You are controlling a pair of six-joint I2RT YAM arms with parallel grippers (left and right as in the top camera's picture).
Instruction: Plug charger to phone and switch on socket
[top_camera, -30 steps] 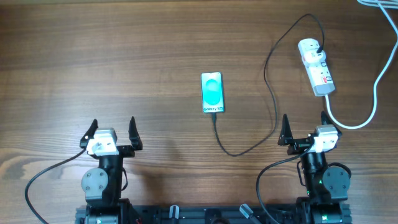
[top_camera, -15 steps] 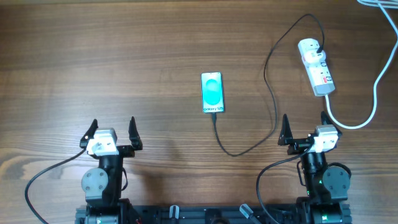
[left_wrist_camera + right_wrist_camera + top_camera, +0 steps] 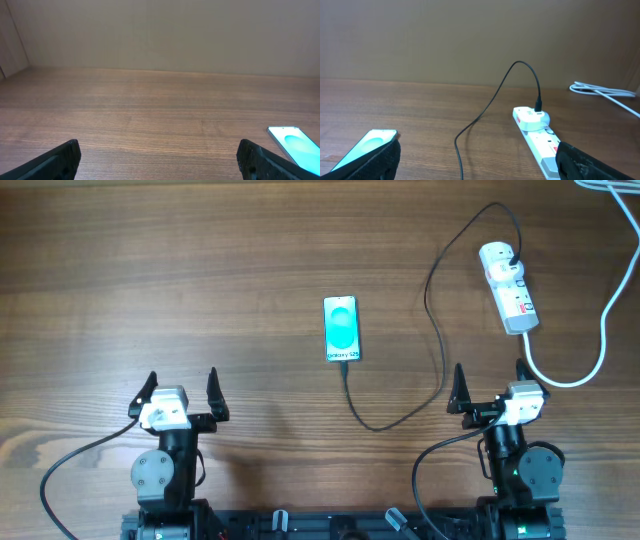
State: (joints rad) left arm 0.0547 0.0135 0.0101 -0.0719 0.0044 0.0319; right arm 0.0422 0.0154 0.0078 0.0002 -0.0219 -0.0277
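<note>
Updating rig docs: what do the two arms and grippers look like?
A matching pair. The left gripper and right gripper each have two black tapering fingers on a white block, above a black arm with a round joint housing. A thin black cable loops out beside each: left cable, right cable.

Top-down overhead; low forward wrists, phone (image 3: 341,329) shared

One phone (image 3: 341,329), one charger (image 3: 427,290), one socket (image 3: 508,300), one white cord (image 3: 603,340), two grippers: left gripper (image 3: 181,380), right gripper (image 3: 489,370)
</note>
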